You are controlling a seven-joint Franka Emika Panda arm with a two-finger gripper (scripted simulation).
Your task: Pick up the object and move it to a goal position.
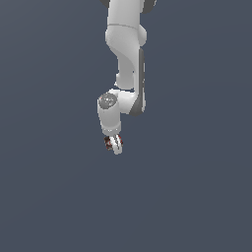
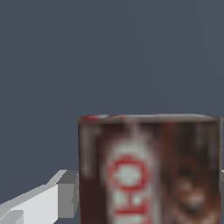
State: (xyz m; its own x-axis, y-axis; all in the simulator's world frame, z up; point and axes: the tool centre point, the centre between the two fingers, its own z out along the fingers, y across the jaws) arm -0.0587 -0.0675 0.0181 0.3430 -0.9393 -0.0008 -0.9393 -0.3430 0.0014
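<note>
The object (image 1: pixel 108 143) is a tiny dark brown box with red and white marks, seen between the fingers of my white gripper (image 1: pixel 114 144) at the end of the down-pointing arm. In the wrist view the box (image 2: pixel 148 170) fills the near field, brown with a red-and-white label. A white finger (image 2: pixel 43 202) presses against one side of it; the other finger is almost hidden behind the box. The gripper is shut on the box. I cannot tell whether the box touches the surface below.
A plain dark grey-blue surface (image 1: pixel 197 197) fills both views. The white arm (image 1: pixel 125 44) comes down from the top of the exterior view. No goal marker shows.
</note>
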